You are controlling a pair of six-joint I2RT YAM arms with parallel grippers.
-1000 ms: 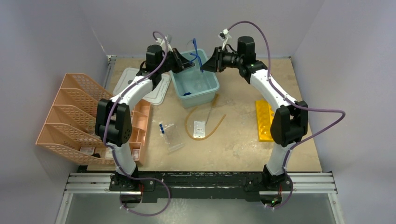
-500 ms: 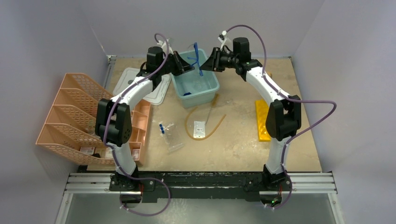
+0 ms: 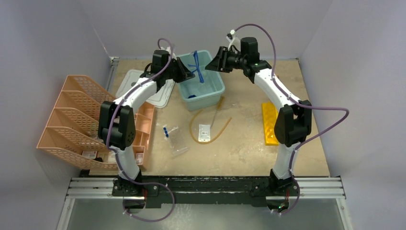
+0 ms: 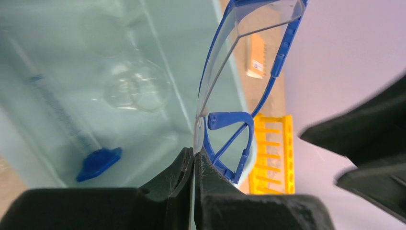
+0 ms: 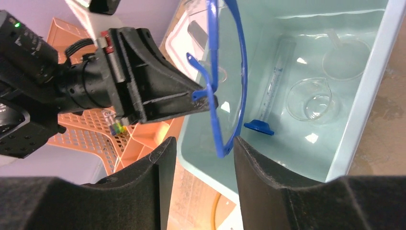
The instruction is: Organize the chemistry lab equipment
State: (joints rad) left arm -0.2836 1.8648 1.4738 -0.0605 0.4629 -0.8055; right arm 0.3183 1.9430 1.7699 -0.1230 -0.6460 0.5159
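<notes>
Left wrist view puts the risk up close: the left hand [image 4: 194, 163] is clamped on the glasses [image 4: 234, 62] by nothing more than the thin lower edge of the clear lens beside the nose bridge, so the whole frame stands out from that one pinch. A hold that small and smooth could let the glasses pivot or slide out if anything tugs on them. The likeliest tug is the right hand [image 5: 203, 143], whose fingers stand apart with the glasses hanging just beyond their tips. If it closes off-centre or pulls before the left lets go, I judge it could fold the hinge, twist the lens out of the pinch, or leave the two hands fighting over the frame. They are also near enough to knock together. A drop would land in the teal bin [image 3: 203, 99] directly below, on the clear dishes [image 5: 311, 100] and the cylinder [image 5: 277, 81] lying on its floor; glass under a falling frame is the worst outcome here. The glasses themselves sit at the upper centre of the top view, held in the air above the bin between the two hands and touching nothing else. They have a blue frame, a single clear wraparound lens, slim blue temples unfolded, and a blue nose piece near the grip. Light and springy, I would guess, and slippery at the lens.
</notes>
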